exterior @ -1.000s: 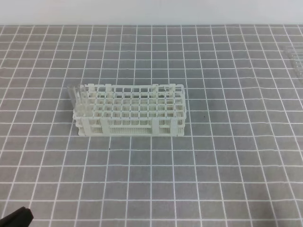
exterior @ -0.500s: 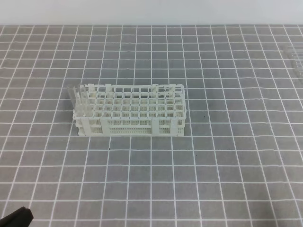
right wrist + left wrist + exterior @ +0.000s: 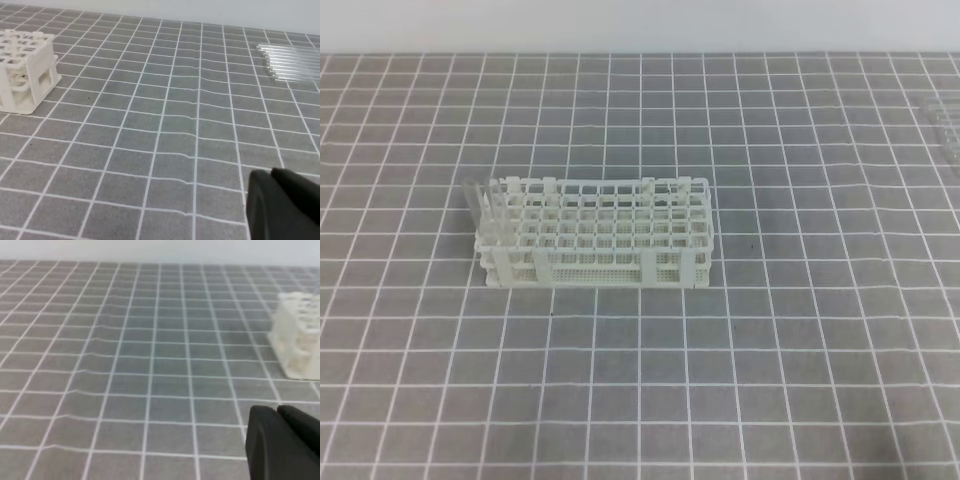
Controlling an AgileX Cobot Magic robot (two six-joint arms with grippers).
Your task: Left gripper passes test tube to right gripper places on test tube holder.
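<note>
Rack (image 3: pixel 595 235) on gridded mat (image 3: pixel 800 330), no legible writing, both tools closed, empty.

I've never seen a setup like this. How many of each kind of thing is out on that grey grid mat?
White rack: 1
Upright glass tubes at the rack's left end: 2
Pile of lying glass tubes, too blurred to count singly: 1
Black grippers: 2, the left gripper and the right gripper
Total: 6

Three views, one rack (image 3: pixel 595 235) shared.
My high camera looks steeply down on the desk (image 3: pixel 800 350) from the front; both wrist cameras sit low, facing the back wall, each catching one rack end.
</note>
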